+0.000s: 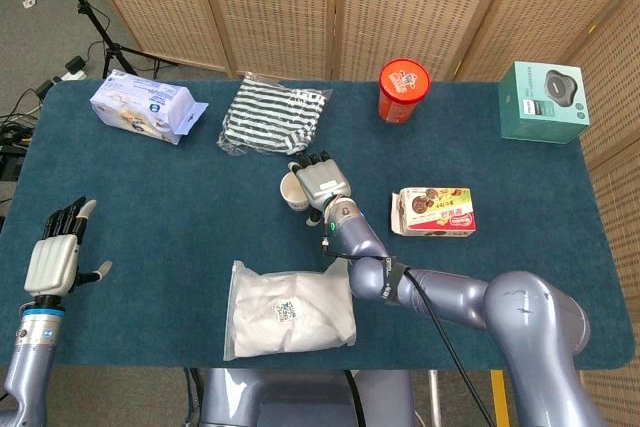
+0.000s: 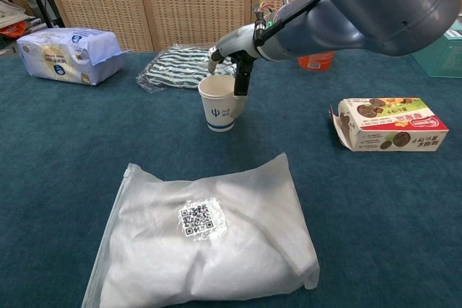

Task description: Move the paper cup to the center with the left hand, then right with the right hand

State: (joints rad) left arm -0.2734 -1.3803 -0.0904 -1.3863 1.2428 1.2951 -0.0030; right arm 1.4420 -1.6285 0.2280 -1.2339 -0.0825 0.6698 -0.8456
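Observation:
The white paper cup [image 1: 292,191] [image 2: 220,104] stands upright near the table's middle, in front of the striped cloth. My right hand [image 1: 321,181] [image 2: 237,63] hovers over its right side, back facing up and fingers stretched toward the far edge. Its thumb [image 2: 240,83] hangs down against the cup's right rim, and nothing is clasped in the hand. My left hand [image 1: 55,252] is held up off the table's front left corner, fingers spread and empty. It does not show in the chest view.
A white plastic bag [image 1: 288,310] [image 2: 209,239] lies just in front of the cup. A striped cloth [image 1: 272,115] lies behind it, a biscuit box [image 1: 433,210] [image 2: 390,122] to its right. A red can [image 1: 402,89], a teal box [image 1: 543,101] and a blue-white pack [image 1: 143,106] line the far edge.

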